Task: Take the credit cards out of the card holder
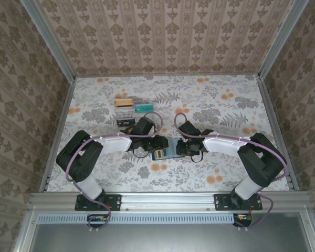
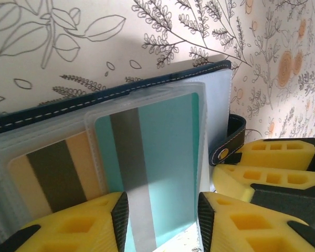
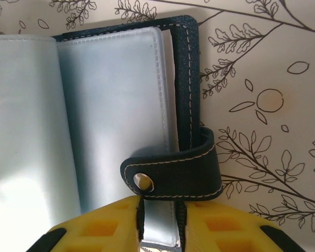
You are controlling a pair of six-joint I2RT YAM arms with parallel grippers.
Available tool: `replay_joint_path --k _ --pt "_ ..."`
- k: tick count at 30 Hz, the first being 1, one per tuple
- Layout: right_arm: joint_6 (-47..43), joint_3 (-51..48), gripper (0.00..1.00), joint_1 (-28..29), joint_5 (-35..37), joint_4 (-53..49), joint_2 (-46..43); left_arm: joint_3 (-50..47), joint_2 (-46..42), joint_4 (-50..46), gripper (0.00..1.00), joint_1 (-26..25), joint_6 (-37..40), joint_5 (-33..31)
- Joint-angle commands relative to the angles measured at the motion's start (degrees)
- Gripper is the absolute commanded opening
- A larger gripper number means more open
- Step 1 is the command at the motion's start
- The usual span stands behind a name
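Top view: card holder (image 1: pixel 164 153) lies open mid-table between left gripper (image 1: pixel 156 145) and right gripper (image 1: pixel 182 148). Loose cards (image 1: pixel 130 109) sit well apart, farther back.

Left wrist: jaws part-way apart, straddling the teal card (image 2: pixel 165 157) in its clear sleeve. Can't tell if the pads touch it. The tan card (image 2: pixel 52 176) is in the next pocket. Cards look thin, stiff, light and slick, and the sleeve is soft and probably clingy. Best hold: pinch the card's exposed short edge, flat faces between pads.

Right wrist: jaws narrow, open astride the holder's edge by the snap strap (image 3: pixel 174 170). Holder is light and would likely slide unless pinned.
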Motion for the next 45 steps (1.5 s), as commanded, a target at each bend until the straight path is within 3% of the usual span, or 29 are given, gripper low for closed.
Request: replay_joint_path --k 1,11,24,26,31,39,45 --pt "0.84 -1.3 0.27 0.37 -0.64 -1.03 0.08 1.7 0.68 1.29 0.46 -0.43 0.37 1.66" --pt "1.45 -2.48 0.33 -0.9 0.58 -1.1 -2.27 0.92 -0.63 4.27 0.7 -0.74 0.74 2.79" --pt "-0.09 -3.0 0.45 -7.54 1.26 -4.94 -14.48 1.32 -0.84 3.85 0.69 -0.66 1.19 3.01" --pt "-0.3 -2.5 0.43 -7.58 -1.06 -3.38 -15.14 1.34 -1.98 2.33 0.67 -0.43 1.66 2.04" --pt "0.31 -0.55 0.37 -7.22 -8.59 1.32 -13.11 -1.2 -6.6 -2.24 0.47 0.73 2.36 -3.8" --pt "-0.18 2.78 0.24 -5.7 -16.86 6.77 -4.4 -3.97 -5.34 -2.84 0.01 1.55 1.94 -3.12" --pt "0.05 3.54 0.22 -5.7 -19.67 8.59 0.24 -4.27 -2.83 -2.05 0.0 1.43 1.87 -2.62"
